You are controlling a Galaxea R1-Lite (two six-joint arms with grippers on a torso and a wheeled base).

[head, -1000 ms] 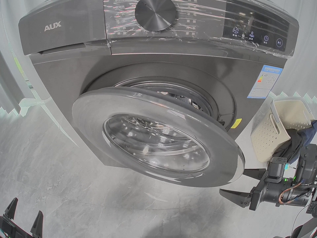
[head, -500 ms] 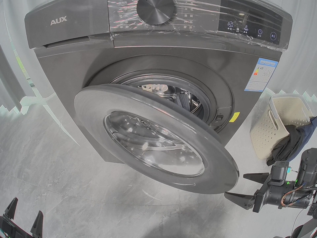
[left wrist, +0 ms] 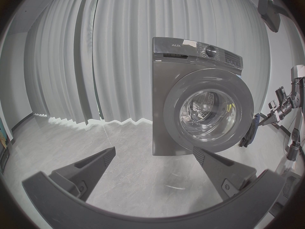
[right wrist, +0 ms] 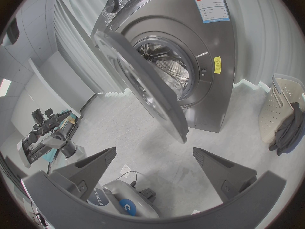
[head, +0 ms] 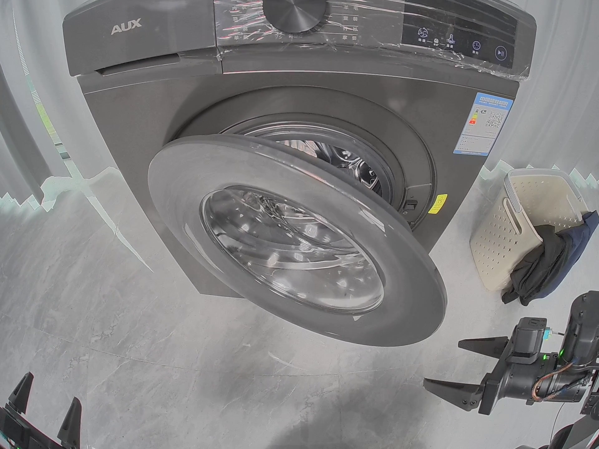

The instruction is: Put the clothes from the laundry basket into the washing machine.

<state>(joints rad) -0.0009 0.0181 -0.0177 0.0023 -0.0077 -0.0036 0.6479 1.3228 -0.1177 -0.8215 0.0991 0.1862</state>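
Right gripper (head: 465, 369) hangs wide open and empty, pointing left. Beyond it and apart, dark limp clothes (head: 540, 269) drape lengthwise from the near rim of the cream perforated laundry basket (head: 499, 244) down to the floor (head: 187, 357). Left of the basket stands the grey metal washing machine (head: 143, 113), its round glass-windowed door (head: 181, 188) open. Left gripper (head: 48, 394) is spread open and empty.

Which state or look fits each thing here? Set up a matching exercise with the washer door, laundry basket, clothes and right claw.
1. washer door
2. laundry basket
3. dark clothes
4. right claw

A. draped over the basket rim
B. fingers apart, holding nothing
C. swung open
D. cream, perforated walls

Pairs: 1-C, 2-D, 3-A, 4-B
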